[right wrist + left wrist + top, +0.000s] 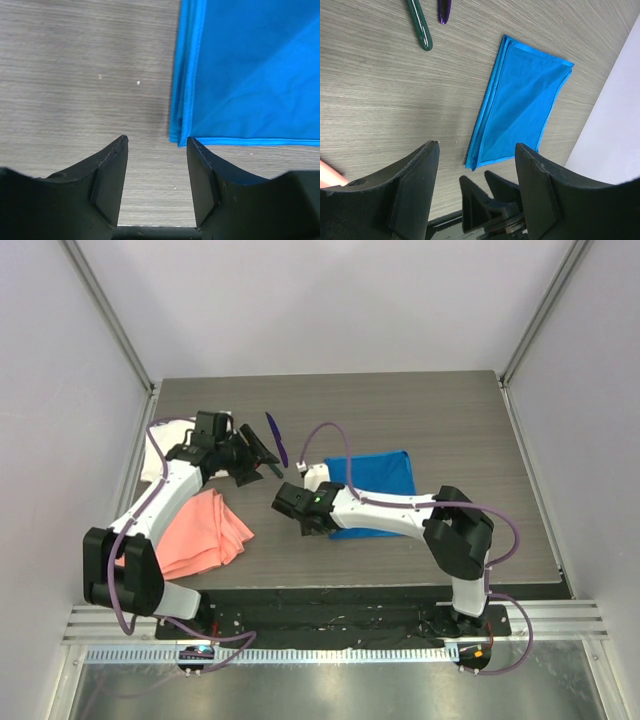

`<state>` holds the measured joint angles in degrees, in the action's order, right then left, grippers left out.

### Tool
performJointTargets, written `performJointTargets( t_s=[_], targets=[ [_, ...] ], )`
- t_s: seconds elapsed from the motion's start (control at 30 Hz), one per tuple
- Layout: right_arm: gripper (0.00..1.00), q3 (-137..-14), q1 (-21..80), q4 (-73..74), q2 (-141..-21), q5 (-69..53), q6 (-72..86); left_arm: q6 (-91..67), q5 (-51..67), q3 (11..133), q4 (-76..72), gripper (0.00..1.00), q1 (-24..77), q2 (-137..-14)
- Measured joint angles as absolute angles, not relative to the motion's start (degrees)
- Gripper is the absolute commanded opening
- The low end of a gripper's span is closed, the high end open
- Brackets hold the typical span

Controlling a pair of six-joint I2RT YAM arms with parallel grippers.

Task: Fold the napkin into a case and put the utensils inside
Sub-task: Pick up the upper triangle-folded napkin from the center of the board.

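The napkin [375, 478], folded into a layered blue rectangle, lies flat on the table [450, 410], right of centre and partly under the right arm. The right gripper [157, 141] sits at its left end with jaws apart and nothing between them. One folded corner lies just ahead of one fingertip [194, 146], and the gap is over bare wood. The left gripper [477, 146] is off to the napkin's left, also spread and empty. The purple utensil [277, 438] and green utensil [420, 25] lie close together near it, apart from the napkin. A pink cloth [205, 530] and a white cloth [160, 452] lie at the far left.
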<state>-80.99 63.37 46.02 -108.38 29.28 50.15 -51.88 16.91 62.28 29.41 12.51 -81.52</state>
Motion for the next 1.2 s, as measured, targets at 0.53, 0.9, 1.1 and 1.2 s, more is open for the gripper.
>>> performJointTargets(
  t_s=[0.53,0.9,1.1,1.2],
  targets=[
    [0.44,-76.9,62.5,43.7,-108.4,29.2,48.6,-51.6,17.1,61.3,29.5,0.65,12.2,-80.6],
    [0.37,-72.6,61.3,39.4,-108.4,26.6,48.2,-51.3,17.6,61.3,29.5,0.65,11.9,-81.0],
    [0.34,-71.2,60.9,38.0,-108.4,26.0,48.2,-50.8,17.6,61.2,29.5,0.65,11.5,-81.3],
    [0.32,-71.0,60.9,37.6,-108.4,26.1,48.2,-50.7,17.7,61.2,29.4,0.65,11.5,-81.6]
  ],
)
